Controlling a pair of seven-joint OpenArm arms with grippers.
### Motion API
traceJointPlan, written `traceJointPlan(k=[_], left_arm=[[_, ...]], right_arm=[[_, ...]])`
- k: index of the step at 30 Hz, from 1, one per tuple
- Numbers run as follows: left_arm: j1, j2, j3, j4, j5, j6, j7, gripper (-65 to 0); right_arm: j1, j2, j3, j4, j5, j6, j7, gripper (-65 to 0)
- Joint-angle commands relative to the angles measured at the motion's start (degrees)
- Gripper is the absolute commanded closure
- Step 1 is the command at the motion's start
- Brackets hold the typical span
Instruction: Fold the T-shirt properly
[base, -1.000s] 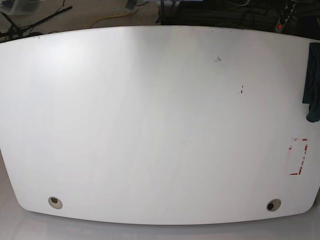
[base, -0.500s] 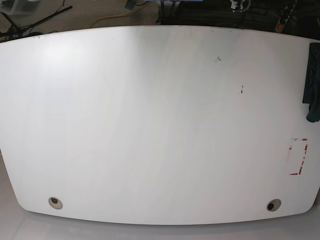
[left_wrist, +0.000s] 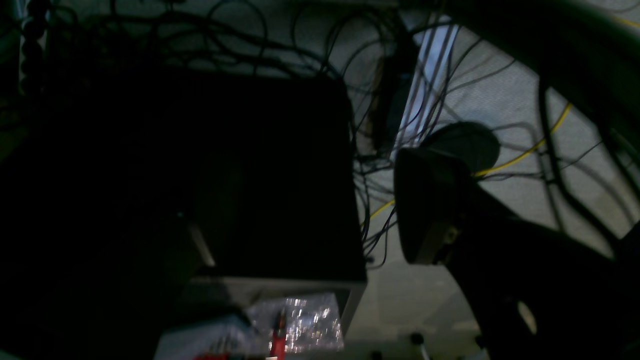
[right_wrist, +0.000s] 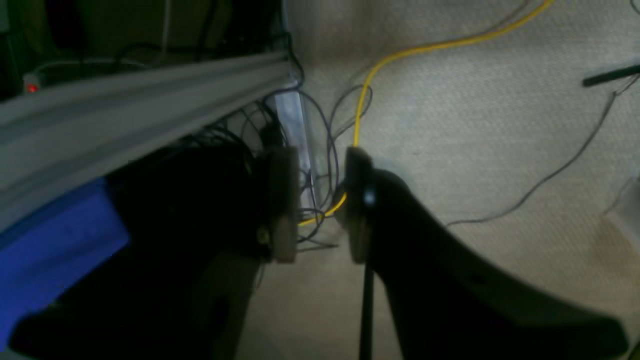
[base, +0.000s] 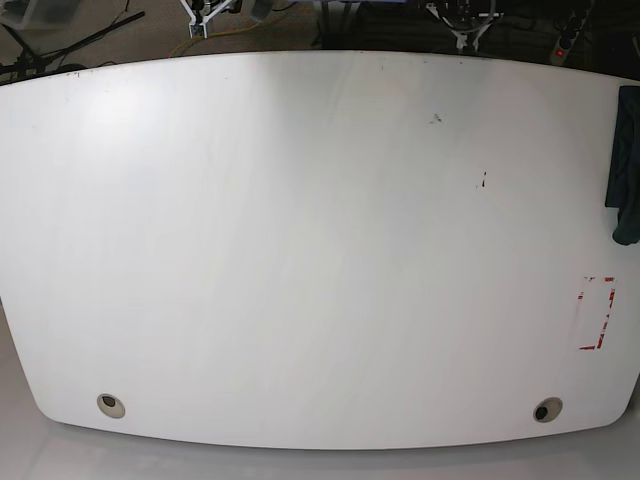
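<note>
Only T-shirt (base: 626, 165) edge, hanging lengthwise.

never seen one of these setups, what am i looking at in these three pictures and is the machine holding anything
It is a two-armed robot meant to fold a shirt. The base view looks down on a wide white table; the dark T-shirt hangs at its right edge, mostly out of frame. A red tape outline marks one spot. The other two pictures come from cameras on the wrists, both looking past the table at a carpet with cables. The right gripper stands with a narrow gap, empty. Of the left gripper both fingers show, nothing between them. Nothing is held.
</note>
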Motion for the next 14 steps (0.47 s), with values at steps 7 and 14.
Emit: traceJointPlan(k=[7, 14], left_arm=[[-1.8, -0.2, 0.1, 0.0, 0.3, 0.2, 0.3, -43.6], [-1.5, -0.1, 0.1, 0.0, 0.2, 0.2, -0.2, -43.6]], right_arm=[[1.6, 0.3, 0.1, -3.2, 0.0, 0.3, 0.1, -16.0], [1.5, -1.1, 0.1, -3.1, 0.1, 0.3, 0.2, -16.0]])
